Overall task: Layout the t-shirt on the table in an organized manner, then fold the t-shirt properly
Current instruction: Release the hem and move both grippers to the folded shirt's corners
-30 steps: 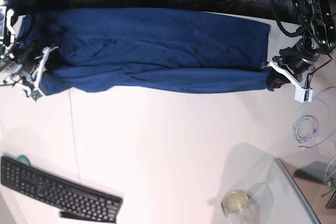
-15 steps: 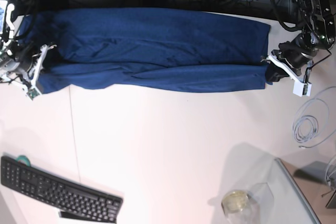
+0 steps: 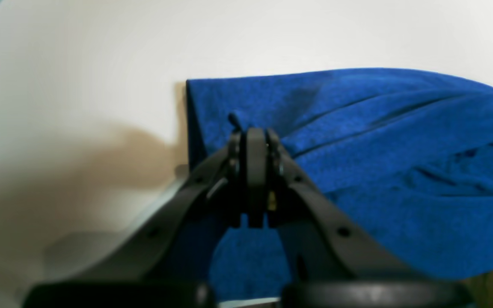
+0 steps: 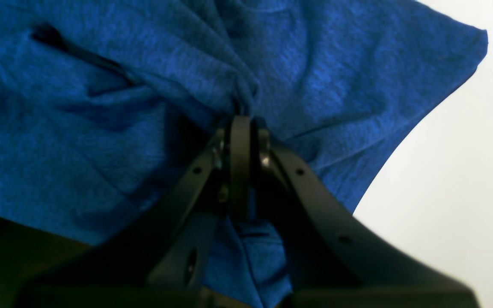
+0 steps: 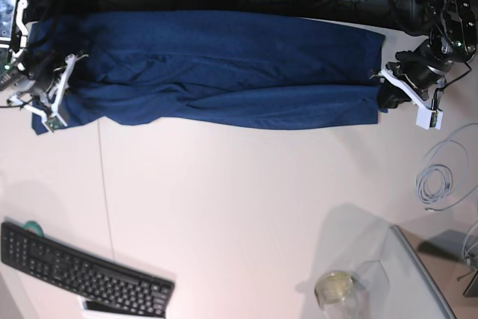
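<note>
- The t-shirt (image 5: 224,65) lies in a long band across the far side of the table (image 5: 239,199), stretched from one arm to the other.
- The left gripper (image 3: 250,141) has its jaws pressed together on a pinch of cloth at one end of the shirt.
- The right gripper (image 4: 240,132) has its jaws pressed together on a bunch of cloth at the other end.
- The step now looks like folding the near edge up and over, or pulling the shirt flat.
- To do it well, both arms should move at the same speed and the same height, so the edge stays straight.
- Keep the cloth gently tight between the two grips. Too much pull could slip it out of a jaw.
- Lay the edge down evenly before letting go.
- The shirt is dark blue, soft and plain. It has long wrinkles running along it, and it looks doubled over near the front edge.
- It bunches up most by the right gripper.
</note>
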### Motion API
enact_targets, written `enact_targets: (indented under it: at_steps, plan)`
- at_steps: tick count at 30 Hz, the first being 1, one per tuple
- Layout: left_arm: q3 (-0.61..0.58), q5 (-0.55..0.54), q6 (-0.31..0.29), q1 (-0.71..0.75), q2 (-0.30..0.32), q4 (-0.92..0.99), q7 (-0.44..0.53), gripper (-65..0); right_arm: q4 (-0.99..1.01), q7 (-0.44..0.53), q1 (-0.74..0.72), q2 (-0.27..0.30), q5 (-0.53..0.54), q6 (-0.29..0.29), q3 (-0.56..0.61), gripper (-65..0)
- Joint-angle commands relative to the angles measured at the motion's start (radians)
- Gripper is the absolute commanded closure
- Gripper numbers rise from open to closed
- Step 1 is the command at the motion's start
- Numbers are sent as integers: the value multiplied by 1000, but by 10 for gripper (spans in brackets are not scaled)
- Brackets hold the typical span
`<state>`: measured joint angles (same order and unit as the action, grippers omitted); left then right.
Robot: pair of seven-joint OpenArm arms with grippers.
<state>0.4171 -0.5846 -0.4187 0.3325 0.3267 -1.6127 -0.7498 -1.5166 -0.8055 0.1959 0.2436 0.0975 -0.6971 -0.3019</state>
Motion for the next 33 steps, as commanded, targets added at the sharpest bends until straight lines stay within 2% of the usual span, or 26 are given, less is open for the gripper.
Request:
enact_targets:
  at_steps: [1,23,33]
  plan:
    - [7,-13,-3,-5,15,-14,17,0,-17,10,0,15,5,-1,-7,0]
    - [6,-10,-3,17,-7,30,19,0,-9,16,23,13,5,-1,-52,0]
    - [6,-10,-3,4,-19,70,19,0,-9,11,18,-36,5,-1,-56,-3]
